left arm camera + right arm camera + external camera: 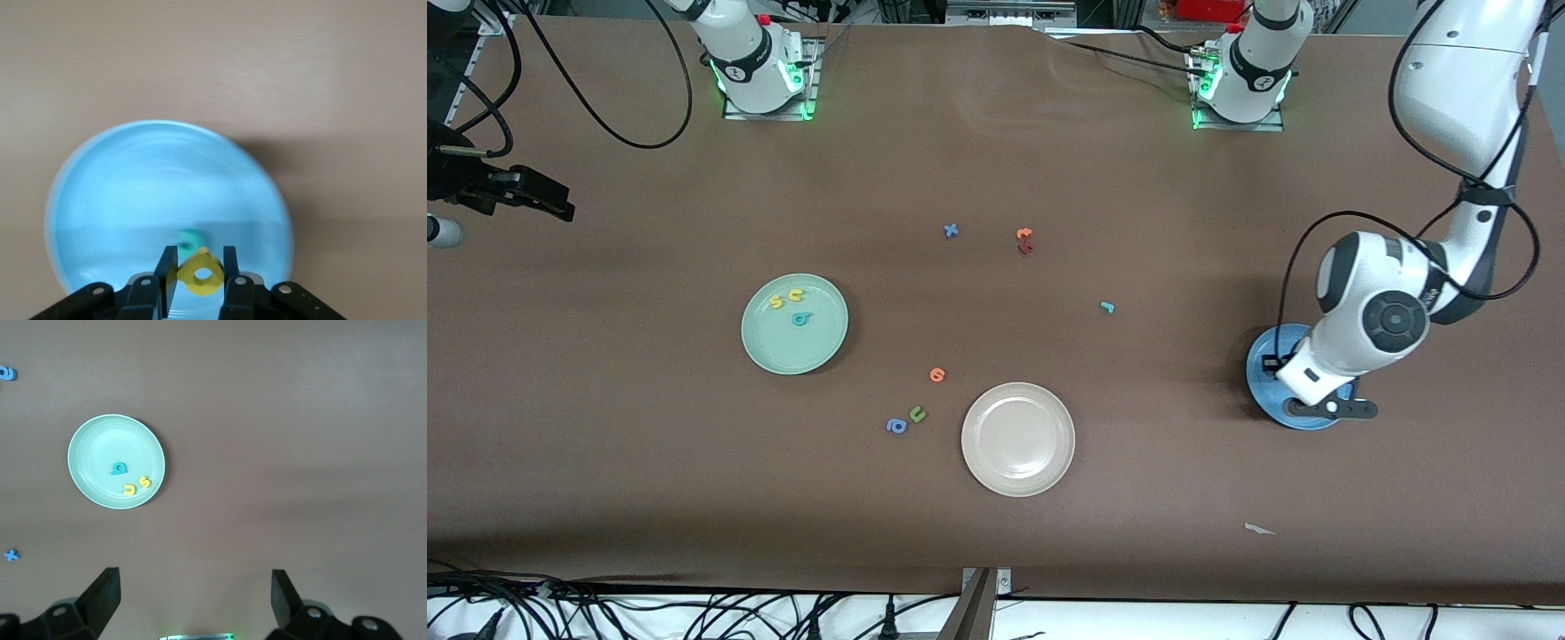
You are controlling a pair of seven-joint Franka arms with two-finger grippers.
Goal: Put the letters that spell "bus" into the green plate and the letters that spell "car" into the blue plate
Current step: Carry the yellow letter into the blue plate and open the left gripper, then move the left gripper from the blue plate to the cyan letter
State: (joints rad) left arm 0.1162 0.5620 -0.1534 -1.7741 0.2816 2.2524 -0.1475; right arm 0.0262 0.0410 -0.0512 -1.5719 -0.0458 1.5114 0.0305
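The green plate (794, 323) holds a yellow s (775, 302), a yellow u (795, 295) and a teal b (801, 318). The blue plate (1267, 356) lies at the left arm's end of the table, partly hidden by that arm. My left gripper (199, 257) hangs over the blue plate (133, 193), shut on a yellow a (200, 273). A blurred teal letter (191, 237) lies in that plate under the fingers. A teal r (1107, 308) lies on the table between the plates. My right gripper (543, 200) waits open and holds nothing, at the right arm's end.
A cream-white plate (1018, 438) sits nearer the front camera. A blue x (951, 231), an orange letter (1024, 234) over a dark red one, another orange letter (936, 374), a green u (917, 413) and a blue a (896, 426) lie loose.
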